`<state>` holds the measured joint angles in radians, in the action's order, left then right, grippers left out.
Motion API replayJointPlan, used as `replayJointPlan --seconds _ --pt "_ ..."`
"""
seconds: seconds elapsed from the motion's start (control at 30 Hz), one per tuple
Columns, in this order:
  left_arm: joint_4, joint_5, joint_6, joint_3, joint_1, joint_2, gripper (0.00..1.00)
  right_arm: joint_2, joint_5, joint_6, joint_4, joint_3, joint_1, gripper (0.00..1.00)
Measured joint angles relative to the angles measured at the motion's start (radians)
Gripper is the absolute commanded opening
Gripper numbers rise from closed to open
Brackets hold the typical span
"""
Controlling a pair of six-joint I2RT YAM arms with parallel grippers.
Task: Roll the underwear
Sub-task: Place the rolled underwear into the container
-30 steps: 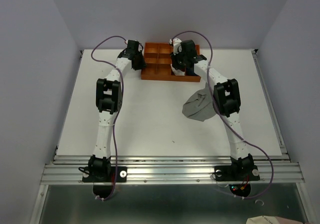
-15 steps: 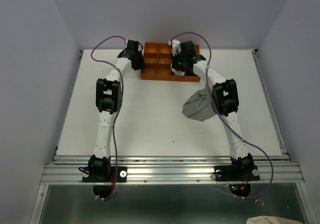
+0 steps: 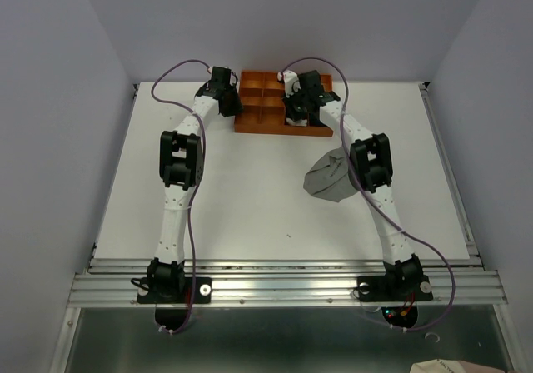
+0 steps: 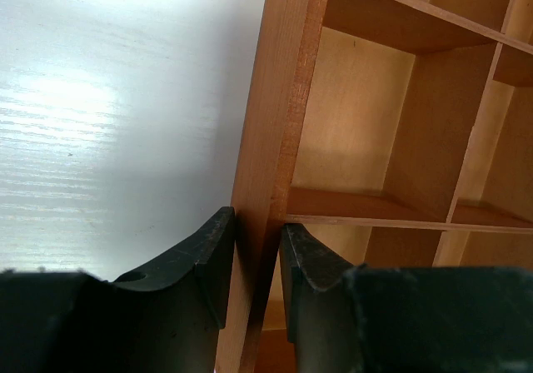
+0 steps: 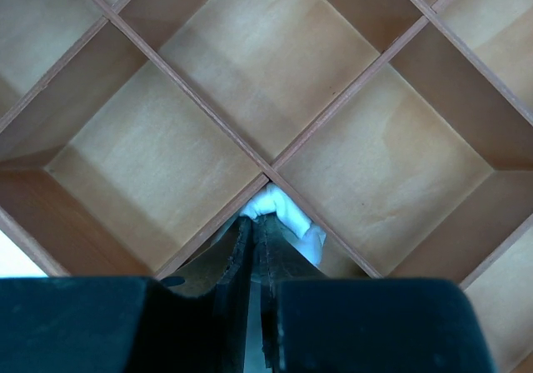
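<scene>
The pale underwear (image 5: 287, 216) showed only 1 small white fold beyond the pinched right gripper (image 5: 254, 223); the rest was hidden. From above, the right arm (image 3: 372, 163) covered the grey underwear (image 3: 327, 181) on the side facing the right edge of the desk (image 3: 250, 198). The left wrist view cut off most of the wooden tray (image 4: 271, 98).

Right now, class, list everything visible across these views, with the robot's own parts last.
table: one, white, under everything.
wooden box: one, orange-brown, divided, at the table's far edge.
grey underwear: one, grey, crumpled right of centre.
pale underwear: one, white, held inside a box compartment.
cables: two, purple, looped near the box.
left arm, right arm: white and black, bolted at the near edge.
left tool: black, shut on the box's left wall.
right tool: black, shut on the pale underwear.
</scene>
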<state>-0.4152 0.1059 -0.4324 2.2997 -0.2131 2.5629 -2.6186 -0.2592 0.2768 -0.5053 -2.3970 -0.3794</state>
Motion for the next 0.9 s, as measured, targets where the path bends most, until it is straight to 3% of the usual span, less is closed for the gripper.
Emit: replayJointPlan --seconds 0.07,0.1,0.13,0.17,0.27,0.37,0.47,0.7,0.83,0.87,0.9 --pt "0.000 0.000 0.000 0.000 0.000 0.000 0.37 -0.003 0.000 0.007 -0.007 -0.006 -0.001 0.13" --pt "0.000 0.002 0.000 0.000 0.001 0.000 0.37 -0.004 0.002 0.008 -0.008 -0.009 -0.002 0.23" --pt "0.000 0.003 0.000 0.000 0.001 0.000 0.37 -0.004 0.002 0.008 -0.008 -0.009 -0.002 0.23" --pt "0.000 0.003 0.000 0.000 0.001 0.000 0.37 -0.004 0.006 0.005 -0.008 -0.009 -0.002 0.31" --pt "0.000 0.003 0.000 0.000 0.001 0.000 0.37 -0.004 0.021 0.003 -0.003 -0.009 -0.002 0.36" --pt "0.000 0.002 -0.003 0.000 0.001 0.000 0.38 -0.002 0.031 -0.001 -0.003 -0.009 -0.002 0.47" --pt "0.000 -0.001 -0.008 0.000 0.002 0.000 0.43 0.013 0.045 -0.010 -0.008 -0.003 -0.002 0.53" --pt "-0.020 -0.002 -0.023 0.000 0.008 0.000 0.67 0.123 0.087 -0.034 0.008 0.095 -0.011 0.61" --pt "-0.029 0.000 -0.024 0.000 0.011 -0.005 0.94 0.209 0.095 -0.046 0.032 0.110 -0.020 0.67" --pt "-0.032 0.000 -0.022 0.000 0.011 -0.011 0.99 0.237 0.097 -0.051 0.046 0.117 -0.021 0.68" --pt "-0.039 -0.001 -0.024 0.000 0.011 -0.022 0.99 0.262 0.100 -0.058 0.059 0.129 -0.021 0.75"
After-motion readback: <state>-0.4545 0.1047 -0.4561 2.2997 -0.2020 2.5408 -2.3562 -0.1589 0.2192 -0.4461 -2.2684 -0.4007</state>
